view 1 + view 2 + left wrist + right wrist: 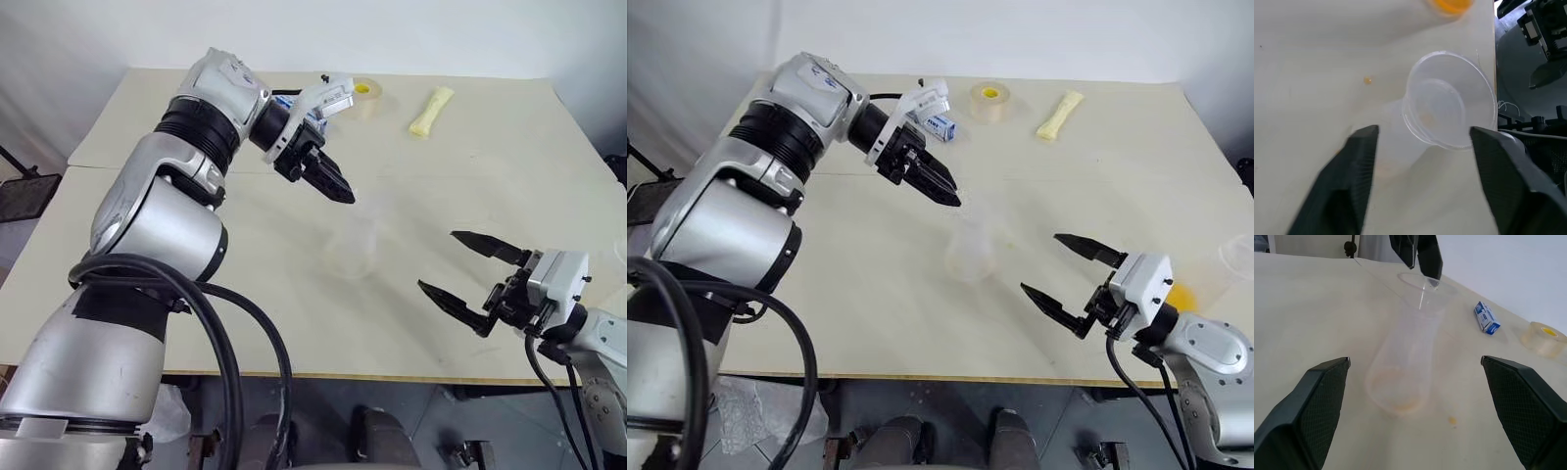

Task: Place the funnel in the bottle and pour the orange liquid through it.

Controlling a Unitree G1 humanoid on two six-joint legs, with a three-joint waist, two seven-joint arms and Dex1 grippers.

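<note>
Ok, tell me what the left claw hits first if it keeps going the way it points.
Most likely the funnel, seated in the bottle: the open left claw points straight at its wide rim from just above. Depth is hard to judge.

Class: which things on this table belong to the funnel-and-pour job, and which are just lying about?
Job: clear plastic funnel in small clear conical flask; orange liquid.
Lying about: tape roll with yellow centre; pale yellow packet; small blue-and-white box.

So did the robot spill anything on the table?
Yes, a little. A small orange drop lies on the table beside the bottle, which has the funnel in its neck. Nothing is tipped over or broken.
</note>
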